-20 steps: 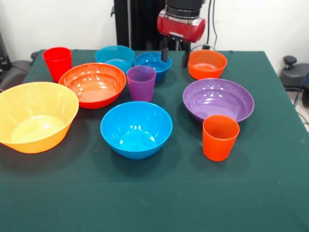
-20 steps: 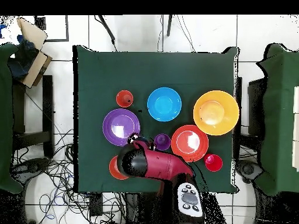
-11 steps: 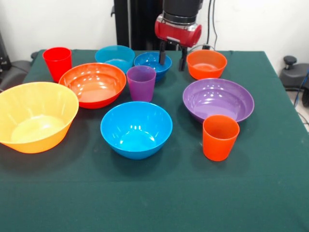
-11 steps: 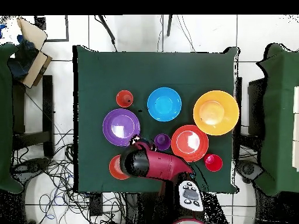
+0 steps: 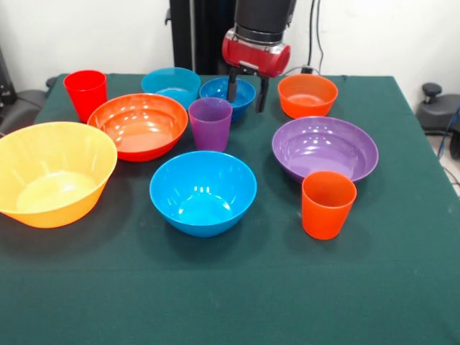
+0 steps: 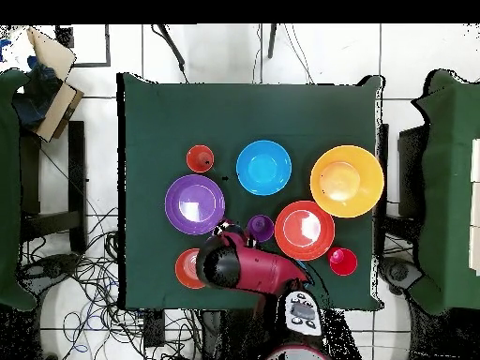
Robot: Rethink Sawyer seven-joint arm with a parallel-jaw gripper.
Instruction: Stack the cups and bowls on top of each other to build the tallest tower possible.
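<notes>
Gripper: the gripper (image 5: 246, 92) hangs from the red and black arm (image 6: 253, 267) with its two dark fingers (image 5: 232, 85) spread apart and nothing between them.
Gripper's place: in the front view it overlaps the right rim of the small blue bowl (image 5: 224, 92), between the purple cup and the purple bowl; whether a finger touches the rim is hard to tell from that view.
Small blue bowl: it sits behind the purple cup (image 5: 210, 123), between the teal bowl (image 5: 171, 84) and the small orange bowl (image 5: 307, 95).
Purple cup: upright, just right of the orange-red bowl (image 5: 138, 124), apart from the small blue bowl.
Medium blue bowl (image 5: 203, 191): in front of the purple cup, standing alone.
Purple bowl (image 5: 325, 147): right of the purple cup, with the orange cup (image 5: 328, 204) just in front of it.
Yellow bowl (image 5: 50, 172): left and forward of the purple cup, beside the orange-red bowl.
Red cup (image 5: 85, 93): upright, far left of the purple cup, behind the orange-red bowl.
Tower: no piece rests on another; every cup and bowl stands singly on the green table (image 5: 237, 287).
Overhead view: the arm covers the small blue bowl and the teal bowl.
</notes>
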